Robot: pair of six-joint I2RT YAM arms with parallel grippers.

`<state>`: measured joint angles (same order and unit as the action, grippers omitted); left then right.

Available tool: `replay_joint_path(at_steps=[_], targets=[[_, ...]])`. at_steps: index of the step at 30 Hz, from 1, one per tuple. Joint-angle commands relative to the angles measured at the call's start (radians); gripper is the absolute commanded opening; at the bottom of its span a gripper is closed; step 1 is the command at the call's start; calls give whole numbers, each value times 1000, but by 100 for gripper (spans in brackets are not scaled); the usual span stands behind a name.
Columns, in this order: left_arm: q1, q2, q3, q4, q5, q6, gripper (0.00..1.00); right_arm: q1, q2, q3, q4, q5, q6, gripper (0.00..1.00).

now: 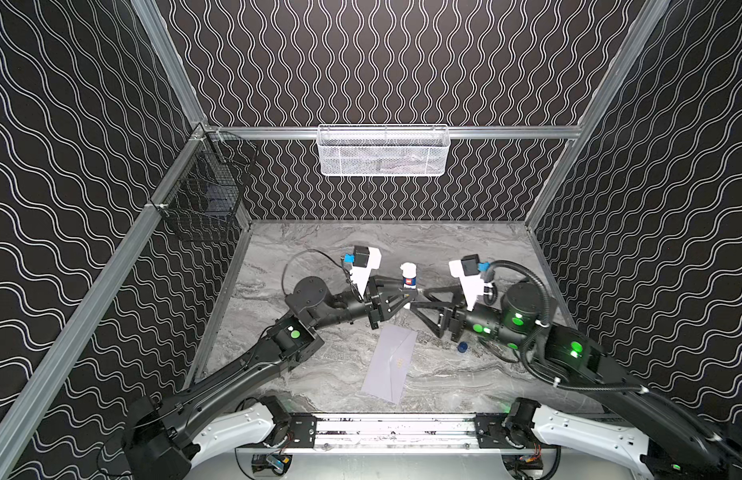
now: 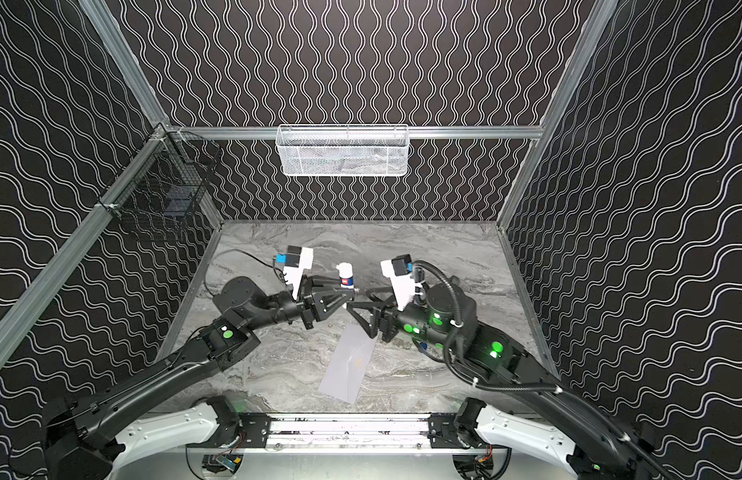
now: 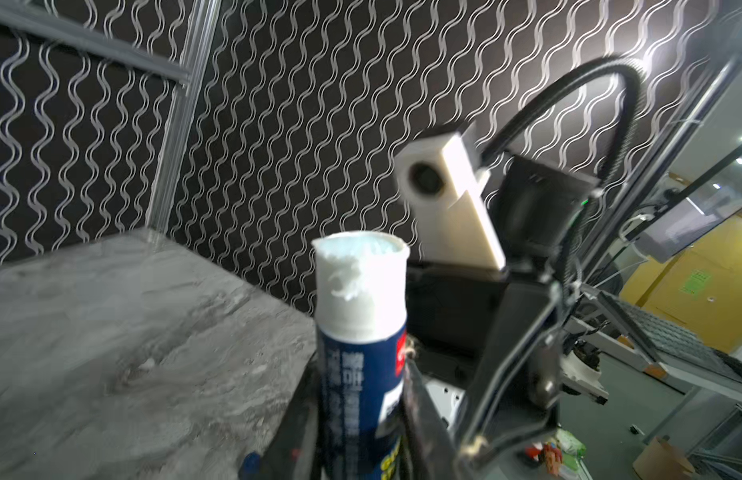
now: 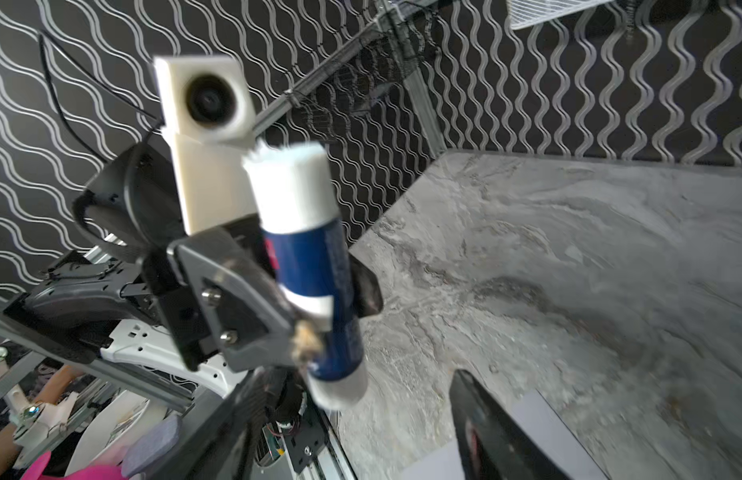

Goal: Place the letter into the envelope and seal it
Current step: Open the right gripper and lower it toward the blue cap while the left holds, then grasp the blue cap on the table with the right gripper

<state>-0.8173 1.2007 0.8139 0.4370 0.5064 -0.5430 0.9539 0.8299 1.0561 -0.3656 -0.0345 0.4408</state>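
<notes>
Nearest the lens, a metal rail (image 1: 394, 430) ran along the front edge of the marble-patterned table (image 1: 465, 249), with both arm bases mounted at its ends. On the far left, a black wire basket (image 1: 203, 195) hung from the side wall's frame. Moving inward, the left gripper (image 1: 407, 291) was raised above the table's middle, its fingers clamped on the blue body of a glue stick (image 1: 408, 276). The left wrist view showed that stick (image 3: 361, 332) uncapped, with a ragged white glue end exposed above the jaws. A white mesh basket (image 1: 384, 151) hung on the back wall, in line with the stick in both top views. Nearer the rail than the stick, the envelope (image 1: 392, 365) lay flat on the table, set diagonally, pointed flap side up, touched by neither gripper. Immediately right of the stick, the right gripper (image 1: 415, 298) faced the left one, its fingers spread apart and holding nothing. Their tips sat close to the stick's lower end; contact could not be confirmed. Further right, a small blue cap (image 1: 463, 347) lay on the table just beside the right arm.
</notes>
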Motion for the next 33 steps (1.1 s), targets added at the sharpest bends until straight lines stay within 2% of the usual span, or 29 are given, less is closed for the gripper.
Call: replay_joint_path(at_steps=[1,3,5,7,11,13,15,19,26,33], targets=[[-4,12,-37,-27,-31,74,0,-4,-5,31,-405,293,152,70],[-22,21,-52,-36,-38,113,0,-19,9,3,-491,388,223,71],[-47,22,-70,-44,-51,151,0,-77,15,-68,-491,386,269,71],[-71,17,-101,-24,-69,168,0,-186,18,-146,-439,291,266,70],[-101,5,-127,-41,-86,223,0,-461,43,-255,-357,14,185,70],[-110,0,-130,-63,-92,253,0,-579,78,-304,-318,-85,144,68],[-112,-2,-134,-75,-95,266,0,-638,132,-336,-284,-153,117,66],[-113,-9,-142,-103,-100,271,0,-666,241,-360,-225,-196,65,66],[-112,-16,-135,-131,-116,281,0,-665,285,-417,-197,-128,67,63],[-112,-15,-125,-156,-121,293,0,-633,348,-433,-216,-55,134,63]])
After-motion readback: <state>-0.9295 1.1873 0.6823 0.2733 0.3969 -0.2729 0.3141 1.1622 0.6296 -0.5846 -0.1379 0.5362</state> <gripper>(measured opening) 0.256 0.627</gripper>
